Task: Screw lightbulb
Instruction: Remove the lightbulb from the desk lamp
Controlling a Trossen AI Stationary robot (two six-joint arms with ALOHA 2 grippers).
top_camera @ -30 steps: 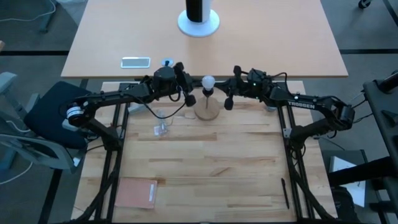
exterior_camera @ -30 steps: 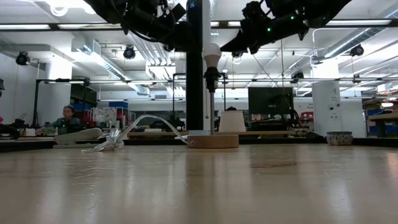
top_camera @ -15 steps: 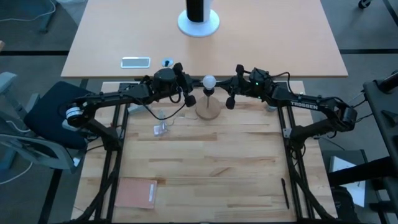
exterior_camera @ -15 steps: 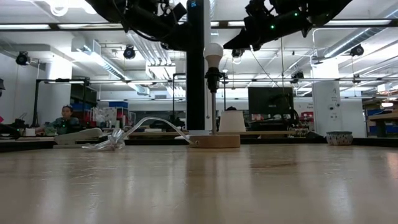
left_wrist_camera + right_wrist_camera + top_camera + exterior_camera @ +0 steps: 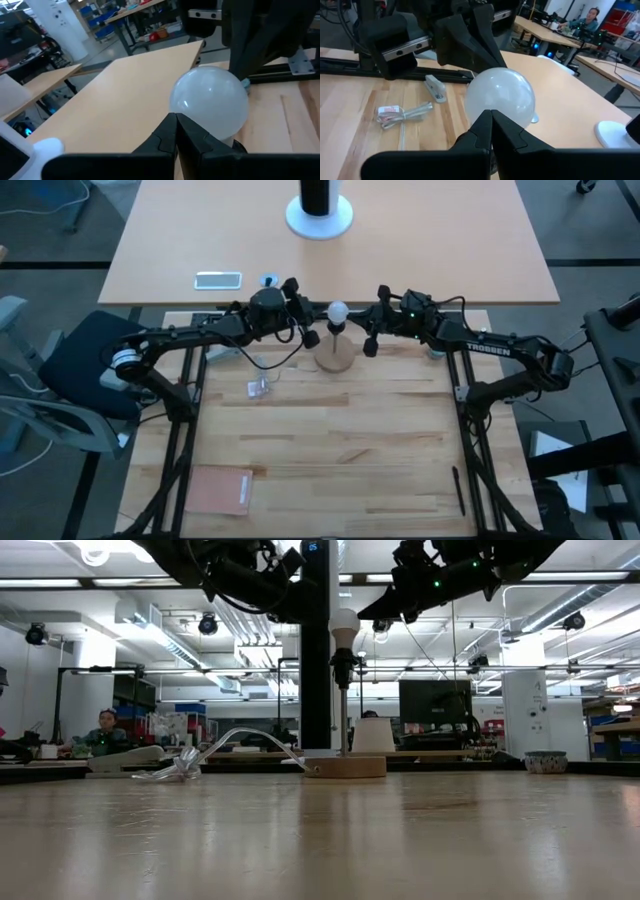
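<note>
The frosted white lightbulb [image 5: 337, 311] stands upright with its base down in the black socket stem [image 5: 342, 690], which rises from a round wooden disc [image 5: 335, 360] near the table's far edge. It also fills the left wrist view [image 5: 210, 102] and the right wrist view [image 5: 501, 97]. My left gripper [image 5: 309, 337] hangs shut just left of the bulb. My right gripper [image 5: 368, 345] hangs shut just right of it. Both shut fingertips, seen in the left wrist view [image 5: 175, 135] and the right wrist view [image 5: 491, 131], touch the bulb from both sides.
A white cable [image 5: 275, 365] runs left from the disc to a small clear wrapper [image 5: 260, 388]. A brown pad [image 5: 219, 490] lies at the near left and a dark pen [image 5: 459, 490] at the near right. Behind, another table bears a phone [image 5: 218, 279] and a white-based column [image 5: 319, 215].
My right gripper has hardly moved, still shut. The bulb stays upright in its socket.
</note>
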